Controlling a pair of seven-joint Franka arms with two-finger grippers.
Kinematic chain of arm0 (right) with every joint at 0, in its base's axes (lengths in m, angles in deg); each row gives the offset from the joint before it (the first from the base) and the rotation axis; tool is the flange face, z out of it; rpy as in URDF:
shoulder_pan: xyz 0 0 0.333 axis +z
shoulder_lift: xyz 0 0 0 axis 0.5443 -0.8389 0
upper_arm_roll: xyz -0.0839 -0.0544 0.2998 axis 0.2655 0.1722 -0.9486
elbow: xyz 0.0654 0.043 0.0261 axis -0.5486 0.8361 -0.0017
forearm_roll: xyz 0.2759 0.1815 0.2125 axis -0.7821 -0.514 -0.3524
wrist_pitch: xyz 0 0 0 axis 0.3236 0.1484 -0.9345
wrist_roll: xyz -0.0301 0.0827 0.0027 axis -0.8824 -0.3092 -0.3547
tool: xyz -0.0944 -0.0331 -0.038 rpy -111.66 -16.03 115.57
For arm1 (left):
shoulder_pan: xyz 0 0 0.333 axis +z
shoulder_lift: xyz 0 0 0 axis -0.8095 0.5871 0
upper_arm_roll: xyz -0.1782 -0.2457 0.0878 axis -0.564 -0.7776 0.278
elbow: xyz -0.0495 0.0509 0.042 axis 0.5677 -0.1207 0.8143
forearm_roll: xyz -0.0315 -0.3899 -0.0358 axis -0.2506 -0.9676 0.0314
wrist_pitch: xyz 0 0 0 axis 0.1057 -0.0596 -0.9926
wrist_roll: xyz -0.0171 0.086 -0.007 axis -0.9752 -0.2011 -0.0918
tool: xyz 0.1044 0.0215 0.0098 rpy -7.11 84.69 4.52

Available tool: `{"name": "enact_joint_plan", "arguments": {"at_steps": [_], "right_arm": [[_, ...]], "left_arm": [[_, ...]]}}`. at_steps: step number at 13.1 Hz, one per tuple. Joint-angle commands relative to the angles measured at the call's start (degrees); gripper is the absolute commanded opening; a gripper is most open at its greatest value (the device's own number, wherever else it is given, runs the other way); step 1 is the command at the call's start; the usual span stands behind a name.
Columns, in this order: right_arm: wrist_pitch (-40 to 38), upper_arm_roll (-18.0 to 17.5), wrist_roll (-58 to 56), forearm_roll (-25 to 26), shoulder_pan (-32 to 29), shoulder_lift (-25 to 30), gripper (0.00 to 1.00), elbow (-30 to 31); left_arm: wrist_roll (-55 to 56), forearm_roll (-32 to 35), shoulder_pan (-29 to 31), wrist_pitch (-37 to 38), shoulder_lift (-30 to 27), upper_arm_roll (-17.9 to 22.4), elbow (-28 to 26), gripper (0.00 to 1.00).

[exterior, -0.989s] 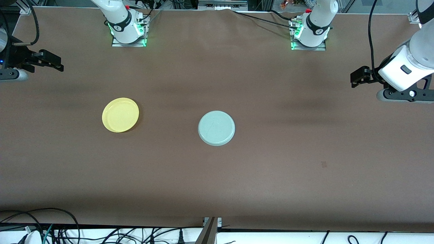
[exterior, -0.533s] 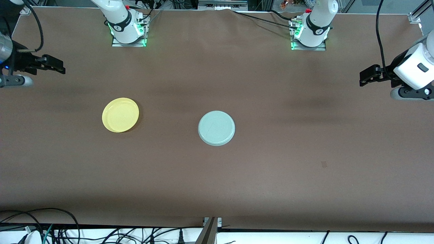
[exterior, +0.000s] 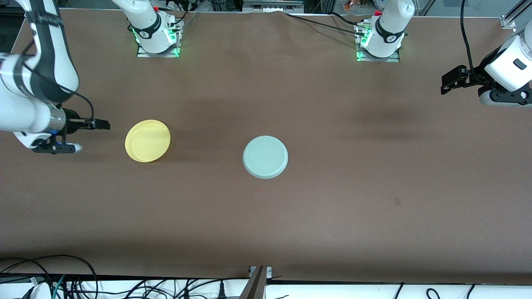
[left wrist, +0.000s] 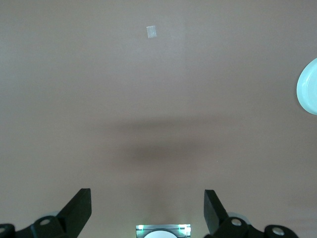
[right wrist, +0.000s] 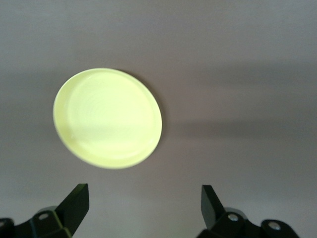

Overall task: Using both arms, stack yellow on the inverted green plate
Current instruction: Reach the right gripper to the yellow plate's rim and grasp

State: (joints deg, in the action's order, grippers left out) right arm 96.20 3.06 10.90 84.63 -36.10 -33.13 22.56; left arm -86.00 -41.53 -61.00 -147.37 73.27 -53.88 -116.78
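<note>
brown table (exterior: 332,207): yellow (exterior: 147,140), green plate (exterior: 265,157) apart; both grippers open.

Yellow plate (exterior: 147,140) glossy plastic; green plate (exterior: 265,157) smooth; table (exterior: 332,207) matt.

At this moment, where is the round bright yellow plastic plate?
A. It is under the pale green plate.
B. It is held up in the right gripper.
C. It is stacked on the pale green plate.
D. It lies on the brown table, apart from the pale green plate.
D: the round bright yellow plastic plate lies flat on the brown table, with bare table between it and the round pale mint-green plastic plate; the open right gripper is beside it, holding nothing.
</note>
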Motion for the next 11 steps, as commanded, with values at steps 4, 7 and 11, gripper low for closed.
{"name": "enact_joint_plan", "arguments": {"at_steps": [4,7,11], "right_arm": [[11.6,-0.1,-5.5,-6.6,-2.1,-7.3,1.00,4.7],[17.7,-0.1,-11.6,-11.3,-2.9,-11.9,0.98,4.7],[19.8,-0.1,-14.6,-15.8,-4.7,-15.5,0.66,5.1]], "left_arm": [[-3.0,-0.4,-0.5,-3.0,-0.5,0.9,-0.4,1.00],[-2.7,0.0,-0.5,-2.6,0.1,0.9,2.0,1.00],[-3.1,0.0,-1.0,-2.6,0.9,0.8,2.1,1.00]]}}
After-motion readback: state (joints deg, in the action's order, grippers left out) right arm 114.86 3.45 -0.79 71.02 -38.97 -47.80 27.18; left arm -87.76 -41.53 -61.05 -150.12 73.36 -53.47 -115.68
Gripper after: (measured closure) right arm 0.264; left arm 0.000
